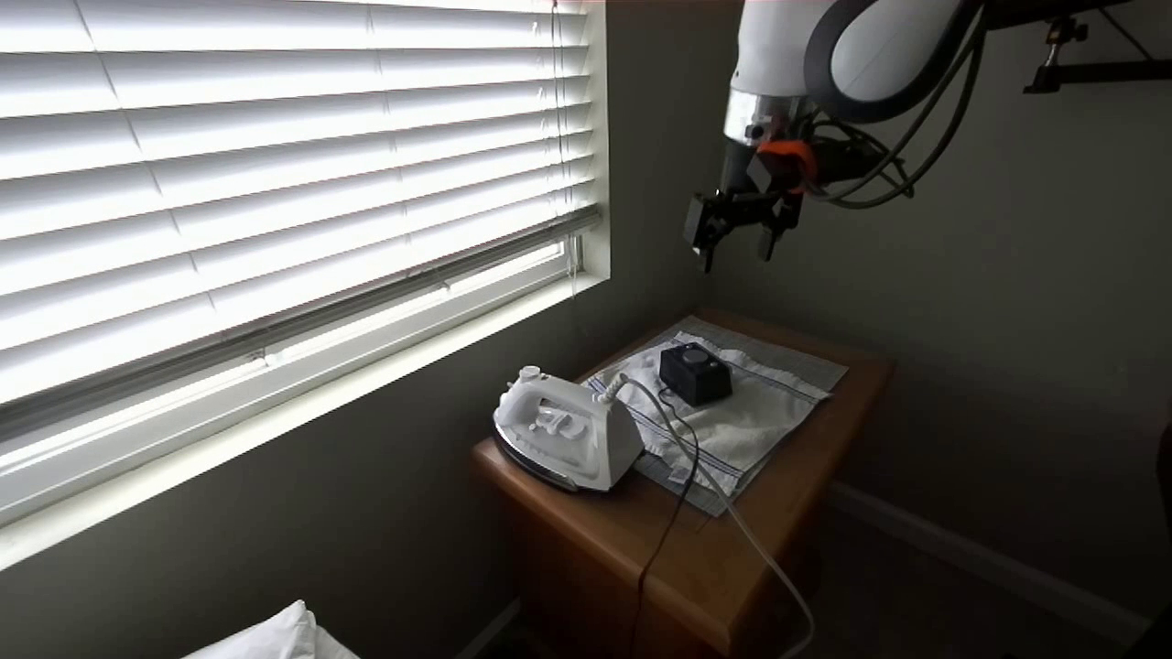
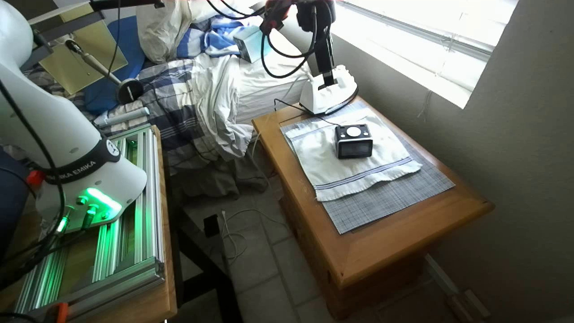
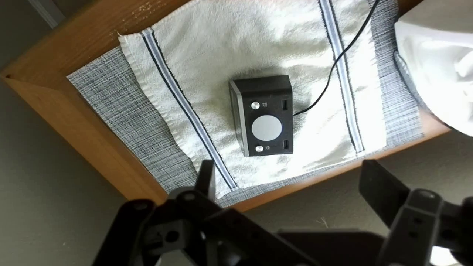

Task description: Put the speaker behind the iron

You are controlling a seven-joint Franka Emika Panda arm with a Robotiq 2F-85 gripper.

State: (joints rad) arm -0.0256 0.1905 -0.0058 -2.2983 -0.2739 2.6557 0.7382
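Gripper [image 1: 735,254] spread wide, high above the speaker [image 3: 266,118] and the iron [image 1: 579,448].
Its two fingers [image 3: 380,190] stand well apart, their tips pointing down in an exterior view. Below them, at a clear remove, the black speaker sits upright on a white towel [image 3: 221,48], which lies over a gray mat [image 2: 385,197] on a wooden table [image 2: 394,235]. In the wrist view the speaker shows past the fingertips, between them from side to side, its round button [image 3: 266,128] facing the camera; a thin black cord [image 3: 335,64] leaves it on the right. The white iron is also lower than the gripper, farther off to the right in that view and partly out of sight. It sits at the mat's edge, near the speaker but apart from it.
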